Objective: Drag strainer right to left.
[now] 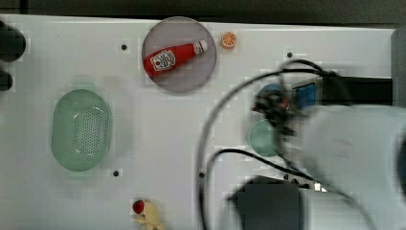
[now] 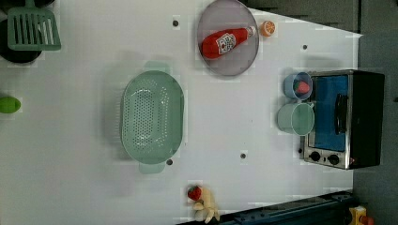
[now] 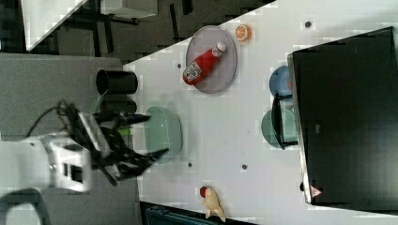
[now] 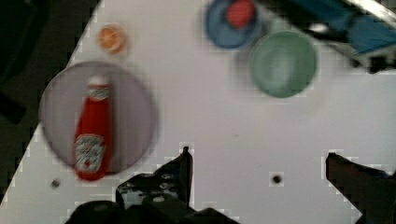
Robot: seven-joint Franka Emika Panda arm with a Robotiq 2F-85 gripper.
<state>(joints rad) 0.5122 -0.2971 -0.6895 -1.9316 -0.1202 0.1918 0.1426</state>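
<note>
the pale mint-green oval plastic strainer (image 2: 152,116) with a patch of small holes in its middle lies flat on the white table (image 2: 84,154), well apart from the black two-fingered gripper (image 4: 257,170), which in the wrist view hangs above bare table with its fingers spread wide and nothing between them. in that view a grey round plate (image 4: 135,116) carrying a red ketchup bottle (image 4: 93,133) lying on its side sits off to one side of the open fingers, an orange half (image 4: 112,38) beyond it, and farther ahead a small round green bowl (image 4: 284,63) stands just beside a blue cup (image 4: 219,30) holding something red. in the left view those two cups stand against a black and silver toy oven (image 2: 345,119) at the left view's right, far from the strainer. nothing rests between the plate and the strainer there; the plate lies above and to the left view's right of it, apart. a red strawberry (image 2: 194,192) and a pale yellowish item touching it lie near the table's lower edge, below the strainer and not touching it. toward the left view's left a green slotted spatula (image 2: 33,30) lies over a dark round thing at the top corner and a lime-green piece (image 2: 9,104) sits at the edge, with a wide stretch of bare white table between them and the strainer. small dark holes dot the table, one close by the strainer's lower handle.
</note>
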